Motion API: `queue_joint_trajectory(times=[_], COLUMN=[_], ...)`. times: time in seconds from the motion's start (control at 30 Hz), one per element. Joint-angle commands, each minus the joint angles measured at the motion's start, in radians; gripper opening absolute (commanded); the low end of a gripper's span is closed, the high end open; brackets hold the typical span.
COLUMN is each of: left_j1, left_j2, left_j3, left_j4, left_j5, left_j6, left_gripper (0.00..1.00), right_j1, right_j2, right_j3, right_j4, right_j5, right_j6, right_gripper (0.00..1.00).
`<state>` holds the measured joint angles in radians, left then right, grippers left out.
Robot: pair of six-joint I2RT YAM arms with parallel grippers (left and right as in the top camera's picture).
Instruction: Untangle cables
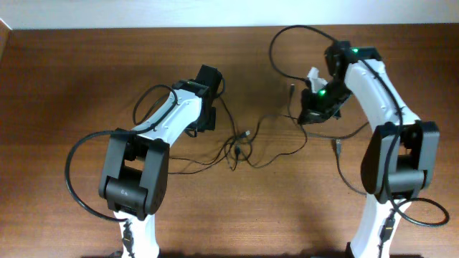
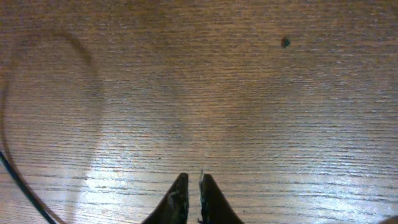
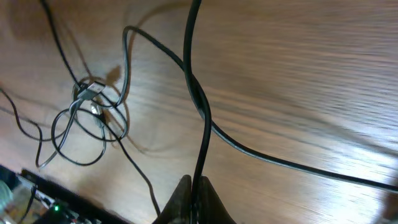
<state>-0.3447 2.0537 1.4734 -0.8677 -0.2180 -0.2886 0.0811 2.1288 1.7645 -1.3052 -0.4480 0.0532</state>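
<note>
**Ana:** What do you see from up high?

**Ben:** A brown wooden table point(image 1: 72, 72) and 2 robot arms. The cables point(image 1: 239, 147) lie in a tangle in the middle of the table, between the 2 arms. Thin ends run out from it to both sides.

**Ana:** Where are the grippers?

**Ben:** The left gripper point(image 1: 210, 100) is up and to the left of the tangle. 1 thin cable runs from the tangle up to it. The right gripper point(image 1: 313, 113) is well to the right of the tangle. From up here I cannot tell how the jaws stand.

**Ana:** And the left wrist camera?

**Ben:** It shows mostly wood. The 2 fingers point(image 2: 211, 202) are almost together, with only a thin slit between them. I cannot tell if anything is pinched there. A dark cord point(image 2: 15, 177) cuts across the bottom left corner. There is 1 small dark spot point(image 2: 285, 42) on the wood, far from the fingers.

**Ana:** And the right wrist camera?

**Ben:** The jaws are clamped on a black cable point(image 3: 200, 155). It goes from the fingers up to the top of the picture. A second cable point(image 3: 273, 160) twists round it and runs off to the right. The tangle lies on the table to the left, apart from the gripper.
</note>
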Motion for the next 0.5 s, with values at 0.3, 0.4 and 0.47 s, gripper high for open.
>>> queue_joint_trajectory(times=[0.3,0.4,0.47], left_j1=[0.237,0.276,0.272], left_j2=[-0.134,-0.134,-0.134], left_j3=[0.002,-0.031,-0.049], left_j4=[-0.108,-0.082,-0.051], left_j5=[0.272,0.361,0.361], left_j6=[-0.014,-0.009,-0.010], left_gripper=[0.06,0.22,0.22], right_j1=[0.348,0.370,0.368], right_j2=[0.005,0.009,0.009], right_j3=[0.005,0.005,0.005], right_j4=[0.197,0.222,0.216], right_j5=[-0.031,-0.006,0.100], right_j6=[0.218,0.217,0.216], right_gripper=[0.23,0.60,0.76])
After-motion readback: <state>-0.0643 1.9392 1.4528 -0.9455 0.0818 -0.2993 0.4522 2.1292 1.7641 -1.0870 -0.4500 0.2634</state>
